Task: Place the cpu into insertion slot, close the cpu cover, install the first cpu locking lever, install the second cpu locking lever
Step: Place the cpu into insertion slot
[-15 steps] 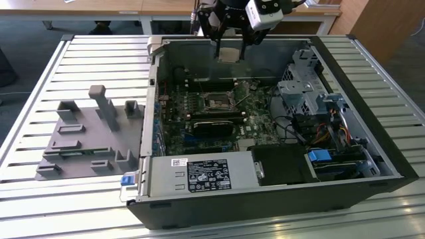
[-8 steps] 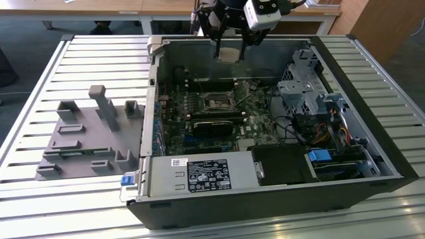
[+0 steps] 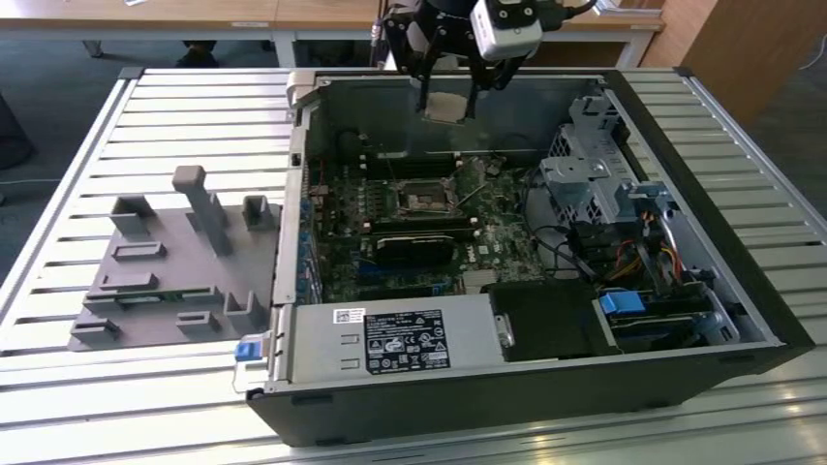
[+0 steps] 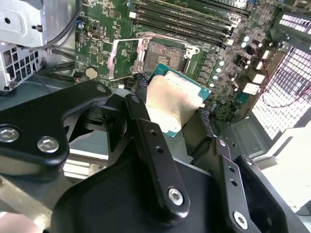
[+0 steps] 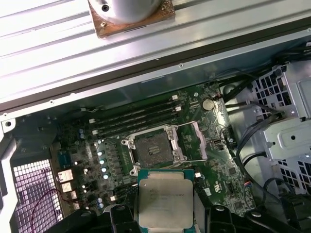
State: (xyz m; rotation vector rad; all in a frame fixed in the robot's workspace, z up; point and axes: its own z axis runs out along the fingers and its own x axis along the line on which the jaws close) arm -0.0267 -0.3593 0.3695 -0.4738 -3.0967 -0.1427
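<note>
My gripper point(image 3: 448, 95) hangs over the far wall of the open computer case, shut on the cpu point(image 3: 446, 108), a flat silvery-beige square. In both wrist views the cpu point(image 4: 171, 99) point(image 5: 165, 201) sits clamped by its edges between the two black fingers point(image 4: 146, 131). It is held in the air, above and to the far side of the insertion slot. The insertion slot point(image 3: 424, 199) point(image 5: 153, 149) point(image 4: 165, 56) lies bare on the green board. The cpu cover point(image 5: 193, 141) point(image 4: 126, 58) is swung open beside the insertion slot.
Memory slots point(image 5: 136, 119) run along one side of the socket. A long black module point(image 3: 413, 247) lies nearer in the case, before the power supply box point(image 3: 401, 339). A metal drive cage point(image 3: 595, 184) and cables point(image 3: 582, 252) are on the exterior view's right, a grey fixture plate point(image 3: 168, 271) on its left.
</note>
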